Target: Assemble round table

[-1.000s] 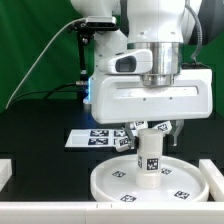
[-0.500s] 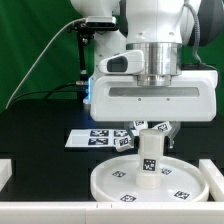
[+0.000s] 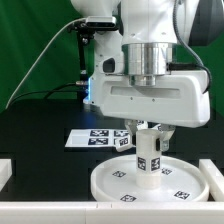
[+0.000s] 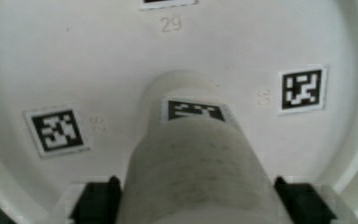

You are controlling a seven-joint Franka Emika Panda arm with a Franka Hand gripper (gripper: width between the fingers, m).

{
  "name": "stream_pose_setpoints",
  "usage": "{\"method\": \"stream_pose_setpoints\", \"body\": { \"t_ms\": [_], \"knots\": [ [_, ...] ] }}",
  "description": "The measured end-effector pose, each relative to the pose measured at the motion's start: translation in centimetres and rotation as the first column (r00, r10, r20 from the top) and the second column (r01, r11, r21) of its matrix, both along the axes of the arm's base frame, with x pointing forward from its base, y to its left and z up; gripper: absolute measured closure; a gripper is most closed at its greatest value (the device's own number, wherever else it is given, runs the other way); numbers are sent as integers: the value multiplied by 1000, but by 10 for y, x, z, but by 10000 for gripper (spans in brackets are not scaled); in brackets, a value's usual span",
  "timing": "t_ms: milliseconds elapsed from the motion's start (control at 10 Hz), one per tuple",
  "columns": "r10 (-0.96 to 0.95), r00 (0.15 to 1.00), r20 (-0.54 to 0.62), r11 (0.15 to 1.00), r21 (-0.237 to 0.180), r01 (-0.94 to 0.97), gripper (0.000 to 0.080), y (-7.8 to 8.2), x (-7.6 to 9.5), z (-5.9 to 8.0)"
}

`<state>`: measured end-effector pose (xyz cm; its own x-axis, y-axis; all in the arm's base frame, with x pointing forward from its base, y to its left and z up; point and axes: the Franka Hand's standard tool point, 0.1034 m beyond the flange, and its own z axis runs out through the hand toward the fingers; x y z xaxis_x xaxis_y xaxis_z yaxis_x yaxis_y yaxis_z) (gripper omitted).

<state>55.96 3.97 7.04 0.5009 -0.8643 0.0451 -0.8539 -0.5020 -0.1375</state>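
Note:
The large round disc [image 3: 108, 181] lies flat at the front of the black table. The short thick leg [image 3: 149, 160] stands upright at its middle. My gripper [image 3: 149, 133] hangs straight above and is shut on the leg's upper part. In the wrist view the leg [image 4: 197, 150] fills the space between my two black fingers [image 4: 101, 198], which press on both of its sides, with the tagged disc [image 4: 87, 60] below. The cross-shaped base is hidden or out of view.
The marker board [image 3: 92, 139] lies on the table behind the disc. A small tagged white piece [image 3: 124, 143] sits by it, partly hidden by the arm. Low white rails [image 3: 5, 176] stand at the table's front corners.
My hand has turned about its vertical axis over the leg. The leg has stayed upright on the disc.

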Motion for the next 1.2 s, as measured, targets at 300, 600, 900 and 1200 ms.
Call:
{"method": "stream_pose_setpoints", "body": {
  "t_ms": [300,600,900,1200],
  "knots": [
    [-227,974,-19,972,64,228,394,0,-1,0],
    [-13,999,-34,1000,22,14,200,5,-3,-2],
    [473,878,-66,881,7,-474,152,14,-9,-3],
    [630,774,-65,775,-13,-632,151,11,-9,-4]
  ]
}}
